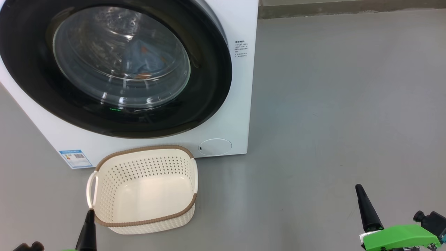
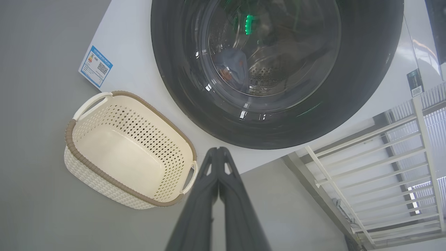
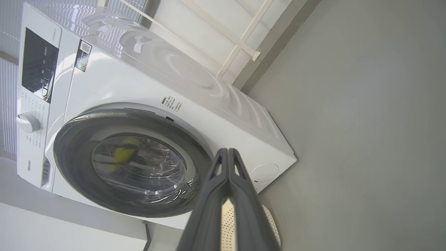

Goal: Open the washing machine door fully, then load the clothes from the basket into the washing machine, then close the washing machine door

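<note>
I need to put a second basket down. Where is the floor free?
Widest bare floor lies right of the washing machine, ahead of the right tool. A smaller patch lies left of the basket. Tight: between basket and machine front.

A smooth grey floor spreads wide, matte with a faint sheen. Along its far edge runs a rougher concrete strip. In the left wrist view a white barred frame stands against a pale wall, above a grey skirting.
</note>
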`<state>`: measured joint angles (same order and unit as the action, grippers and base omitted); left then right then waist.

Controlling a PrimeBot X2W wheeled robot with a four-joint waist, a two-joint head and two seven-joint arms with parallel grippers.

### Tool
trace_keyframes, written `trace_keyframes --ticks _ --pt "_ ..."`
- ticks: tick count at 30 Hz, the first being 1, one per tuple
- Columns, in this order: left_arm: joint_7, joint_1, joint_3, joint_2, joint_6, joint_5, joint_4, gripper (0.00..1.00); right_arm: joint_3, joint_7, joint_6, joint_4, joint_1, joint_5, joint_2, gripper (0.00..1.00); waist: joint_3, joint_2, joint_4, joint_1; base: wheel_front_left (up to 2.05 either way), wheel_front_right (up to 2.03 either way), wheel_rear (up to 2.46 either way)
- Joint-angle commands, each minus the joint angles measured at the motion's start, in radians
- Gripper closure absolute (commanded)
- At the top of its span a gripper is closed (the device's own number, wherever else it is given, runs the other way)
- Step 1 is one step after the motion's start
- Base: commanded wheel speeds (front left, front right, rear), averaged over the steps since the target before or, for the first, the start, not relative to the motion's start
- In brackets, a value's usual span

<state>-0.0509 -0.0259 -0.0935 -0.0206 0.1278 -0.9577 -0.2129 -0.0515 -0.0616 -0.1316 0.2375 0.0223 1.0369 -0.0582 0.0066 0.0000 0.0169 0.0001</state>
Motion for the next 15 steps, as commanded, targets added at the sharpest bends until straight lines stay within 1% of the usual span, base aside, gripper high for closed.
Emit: trace_keyframes --ticks 1,15 --pt "0.009 0.049 -0.017 -0.020 0.002 -0.030 0.017 1.00 0.005 0.006 0.000 -0.022 0.041 0.035 -0.007 1.00 0.000 0.0000 0.000 -0.0001 0.00 0.00 0.00" --pt "0.053 0.073 -0.018 -0.023 0.002 -0.205 0.003 1.00 -0.010 0.050 0.001 -0.014 0.053 0.190 -0.006 1.00 -0.001 0.0000 -0.005 -0.0001 0.00 0.00 0.00"
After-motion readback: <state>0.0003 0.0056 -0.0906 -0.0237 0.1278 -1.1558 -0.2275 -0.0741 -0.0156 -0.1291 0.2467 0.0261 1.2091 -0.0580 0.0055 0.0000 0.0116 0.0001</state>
